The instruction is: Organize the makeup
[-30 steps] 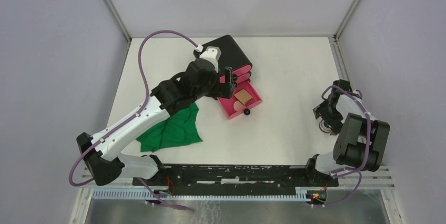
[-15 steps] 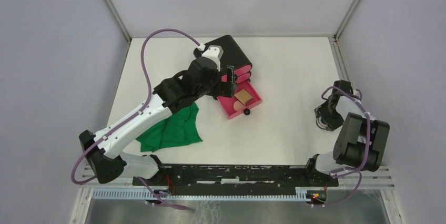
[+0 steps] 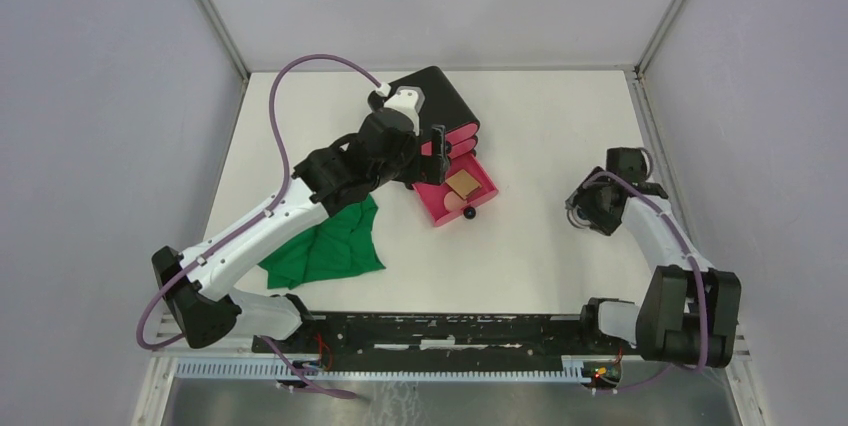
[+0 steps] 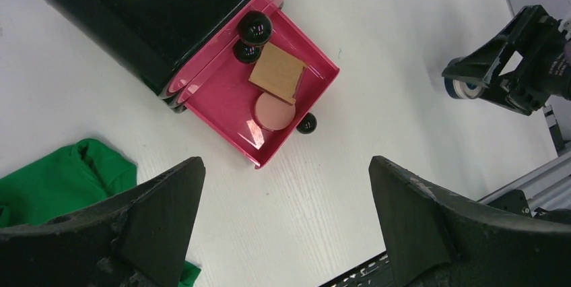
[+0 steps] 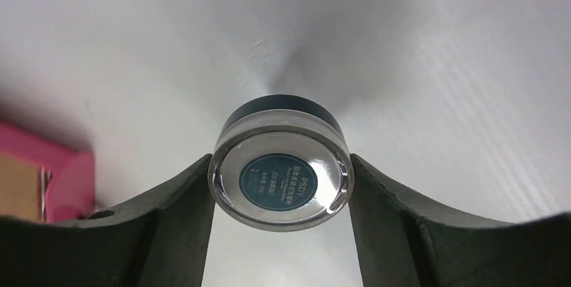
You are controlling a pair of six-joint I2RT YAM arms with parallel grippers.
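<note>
A small round compact (image 5: 280, 180) with a clear rim and a dark blue label sits between both jaws of my right gripper (image 5: 281, 162), which is shut on it above the white table, right of the drawers (image 3: 583, 214). The left wrist view also shows this compact (image 4: 462, 88). A tan square pad (image 4: 277, 73) and a pink round puff (image 4: 274, 111) lie in the pulled-out pink drawer (image 4: 222, 95). My left gripper (image 4: 286, 164) hangs open and empty above the table beside that drawer (image 3: 434, 142). No other makeup is in view.
The black box with pink drawers (image 3: 435, 96) stands at the back centre with its lowest drawer (image 3: 432, 202) pulled out. A green cloth (image 3: 330, 246) lies crumpled under the left arm. Metal frame posts and grey walls surround the table.
My right gripper has closed on the compact and swung left toward the table's middle with it. The left arm has barely shifted.
</note>
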